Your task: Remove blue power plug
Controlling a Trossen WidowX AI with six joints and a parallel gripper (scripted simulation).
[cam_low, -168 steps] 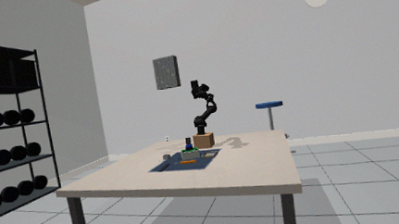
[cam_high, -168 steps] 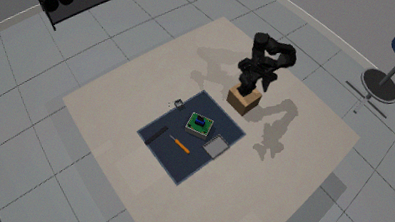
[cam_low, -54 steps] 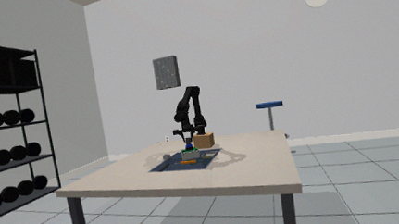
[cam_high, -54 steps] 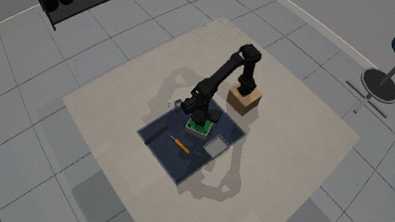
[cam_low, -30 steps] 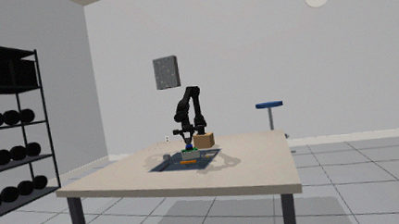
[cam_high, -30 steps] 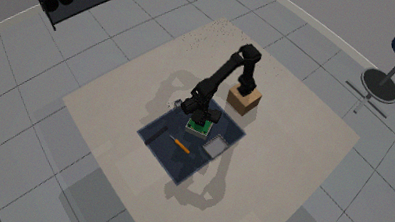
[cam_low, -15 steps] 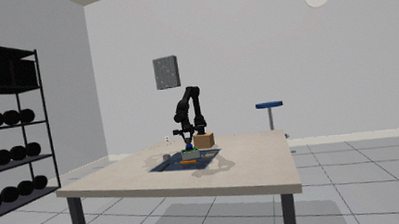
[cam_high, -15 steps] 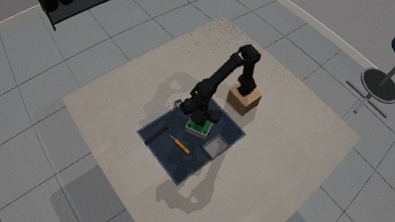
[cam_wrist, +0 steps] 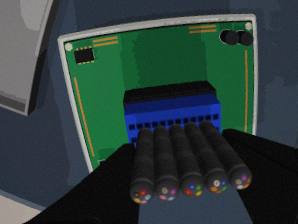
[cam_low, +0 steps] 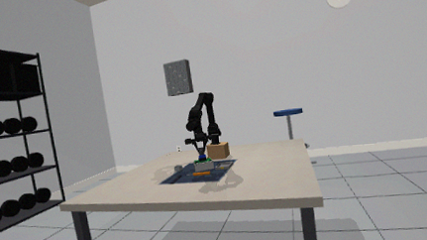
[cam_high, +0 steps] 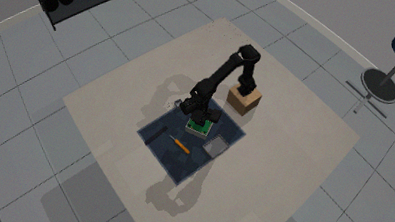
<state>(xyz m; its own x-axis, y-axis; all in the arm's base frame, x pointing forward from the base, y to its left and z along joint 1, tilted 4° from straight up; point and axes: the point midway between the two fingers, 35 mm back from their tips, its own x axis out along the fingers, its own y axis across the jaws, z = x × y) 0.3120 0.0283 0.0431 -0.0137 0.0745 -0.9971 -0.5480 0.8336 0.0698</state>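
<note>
You have the black parallel-jaw gripper (cam_high: 204, 119) (cam_low: 202, 153) (cam_wrist: 178, 147) grasping the wide blue rectangular power plug (cam_low: 200, 156) (cam_wrist: 172, 116), one finger at either end of it. Take the green rectangular circuit board (cam_high: 200, 127) (cam_low: 204, 163) (cam_wrist: 102, 75) with its pale edging as your landmark: the plug sits on its upper face, up against the black socket (cam_wrist: 170, 91) there, and you can see five thick dark cables (cam_wrist: 175, 155) with multicoloured dots on their ends running from the plug between your fingers. From the wrist, you see a black chip (cam_wrist: 84, 55) near one corner of the board and two round black parts (cam_wrist: 236, 37) near another. Just beside the board, you have the shallow grey rectangular tray (cam_high: 215, 146) (cam_wrist: 20, 55), with the plug outside it. On the side of the board next to the tray's, the slim orange-handled tool (cam_high: 181, 144) (cam_low: 201, 174) lies flat, and beyond that tool is a long black bar (cam_high: 156, 135). Under the board, your dark blue mat (cam_high: 172, 168) (cam_low: 175, 177) covers part of the beige worktop (cam_high: 280, 148) (cam_low: 269, 179).
</note>
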